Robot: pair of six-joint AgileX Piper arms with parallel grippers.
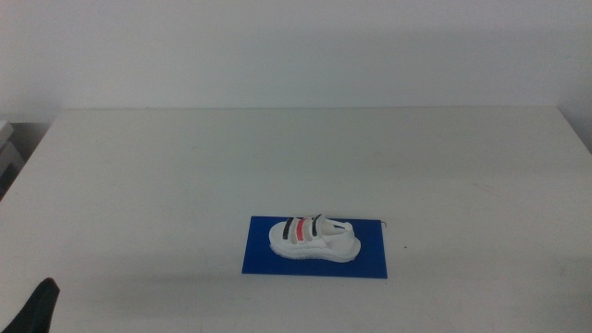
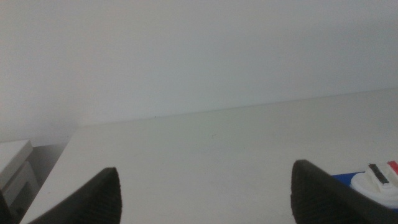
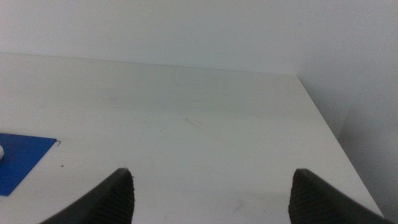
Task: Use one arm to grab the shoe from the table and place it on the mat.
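Observation:
The white shoe (image 1: 313, 240), with two dark straps and one red strap, lies on its sole on the blue mat (image 1: 370, 264) near the front middle of the white table (image 1: 277, 157). Part of the shoe (image 2: 380, 182) and a sliver of mat (image 2: 345, 178) show in the left wrist view. A corner of the mat (image 3: 22, 158) shows in the right wrist view. My left gripper (image 2: 205, 202) waits at the front left corner, jaws wide apart and empty; its tip (image 1: 37, 310) shows in the middle view. My right gripper (image 3: 211, 199) is open and empty, out of the middle view.
A pale grey unit (image 1: 7, 148) stands beyond the table's left edge; it also shows in the left wrist view (image 2: 15, 165). A plain white wall (image 1: 296, 46) rises behind the table. The table's right edge (image 3: 329, 130) shows in the right wrist view.

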